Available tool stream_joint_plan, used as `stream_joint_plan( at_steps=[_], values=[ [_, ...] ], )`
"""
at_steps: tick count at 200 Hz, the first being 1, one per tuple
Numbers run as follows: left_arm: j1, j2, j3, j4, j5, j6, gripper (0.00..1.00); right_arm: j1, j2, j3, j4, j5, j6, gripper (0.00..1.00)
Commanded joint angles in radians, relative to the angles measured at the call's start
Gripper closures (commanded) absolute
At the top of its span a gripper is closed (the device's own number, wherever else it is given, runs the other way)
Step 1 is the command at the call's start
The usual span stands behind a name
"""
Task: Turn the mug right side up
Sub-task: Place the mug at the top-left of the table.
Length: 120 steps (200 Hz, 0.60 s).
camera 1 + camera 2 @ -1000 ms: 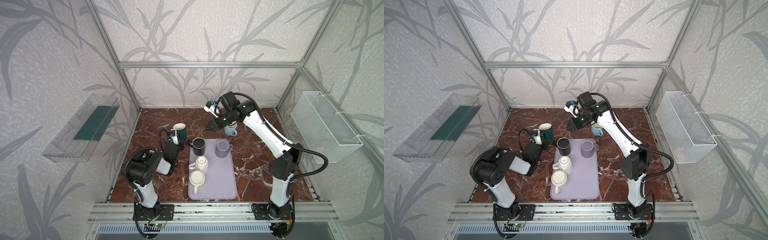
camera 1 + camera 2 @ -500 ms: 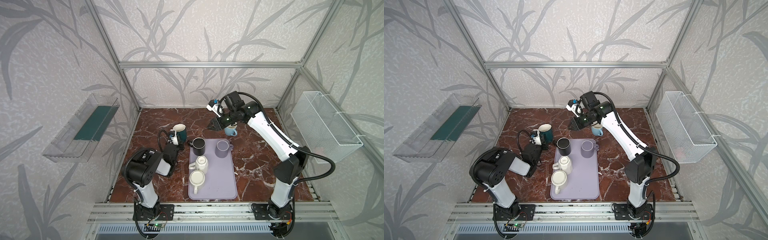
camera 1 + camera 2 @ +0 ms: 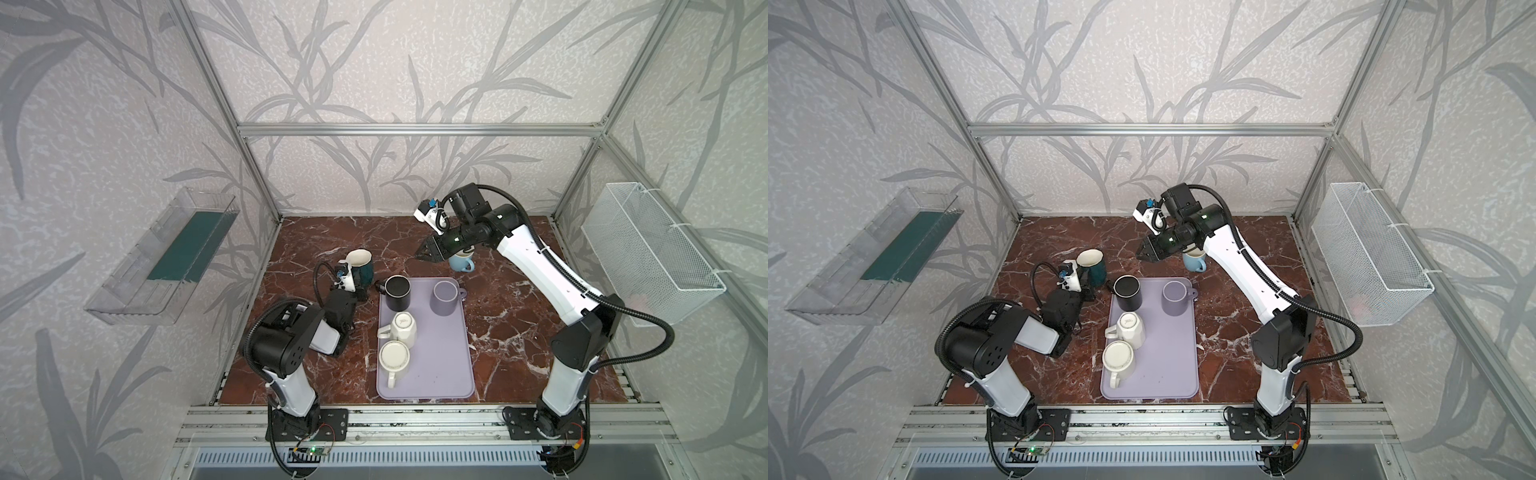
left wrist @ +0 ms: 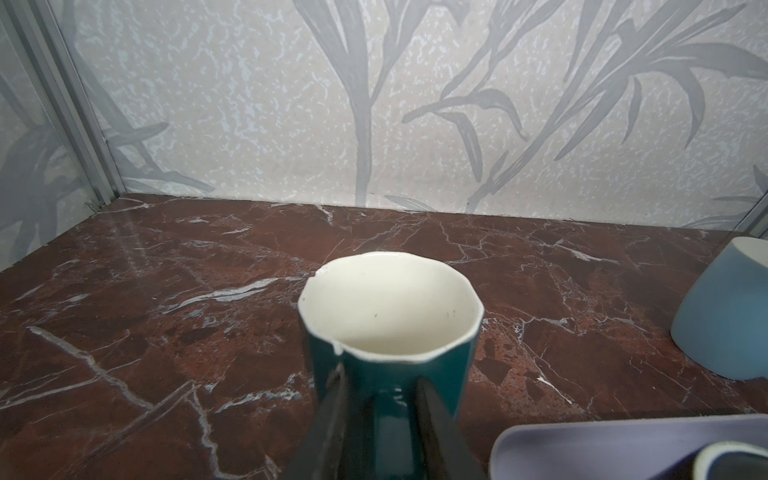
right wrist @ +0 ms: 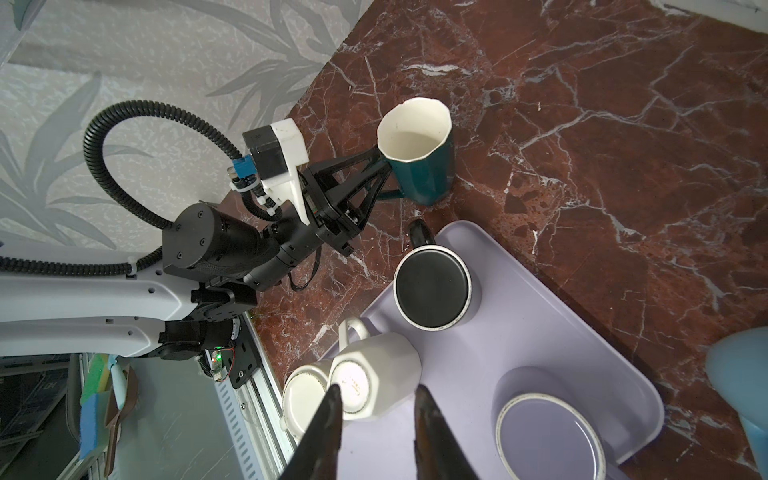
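Red-brown marble tabletop (image 3: 519,332) carries a lilac tray (image 3: 440,374) at centre, with a teal mug (image 3: 365,270) and a light blue mug (image 3: 460,262) standing off it.

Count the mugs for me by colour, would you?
White mugs: 2
Black mug: 1
Purple mug: 1
Teal mug: 1
Blue mug: 1
Total: 6
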Motion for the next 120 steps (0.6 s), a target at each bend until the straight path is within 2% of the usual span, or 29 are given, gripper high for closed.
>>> stream_joint_plan(
  at_steps=[1,58,106,120],
  values=[
    [-0.006,-0.037,-0.020,0.041,0.000,-0.024,0.69,-0.005,-0.046,-0.016,0.010,0.001,0.001,0.70],
    [-0.008,-0.101,-0.055,0.011,0.000,-0.041,0.66,-0.004,-0.061,-0.046,0.030,-0.004,0.010,0.68],
    [-0.013,-0.198,-0.053,-0.137,0.010,-0.050,0.65,-0.004,-0.076,-0.077,0.055,-0.007,0.015,0.67],
    [-0.013,-0.246,-0.044,-0.228,0.006,-0.060,0.65,-0.004,-0.079,-0.080,0.055,-0.005,0.015,0.67]
  ],
)
